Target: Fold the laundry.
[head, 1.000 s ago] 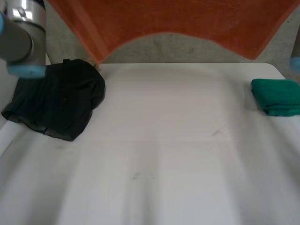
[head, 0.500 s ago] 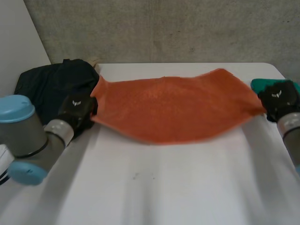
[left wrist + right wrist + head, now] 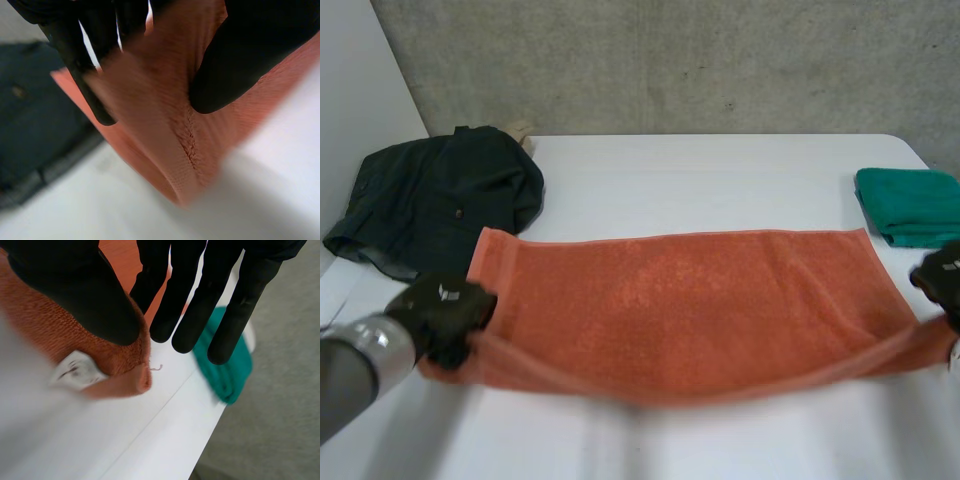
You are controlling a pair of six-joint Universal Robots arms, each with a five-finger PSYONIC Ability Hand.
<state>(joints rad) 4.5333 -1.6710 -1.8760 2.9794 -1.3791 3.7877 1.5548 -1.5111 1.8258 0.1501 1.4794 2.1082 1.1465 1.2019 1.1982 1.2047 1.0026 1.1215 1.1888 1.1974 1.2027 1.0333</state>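
head view: left robot hand (image 3: 442, 308) and right robot hand (image 3: 945, 276) pinch orange towel (image 3: 680, 300) corners.

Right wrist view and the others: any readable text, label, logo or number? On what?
No text can be read.
White tag on the orange towel corner pinched by the right hand: dark print, too blurred to read.
Backs of the left hand and the right hand: a small white emblem on each, no letters legible.
Dark garment and green towel: none.
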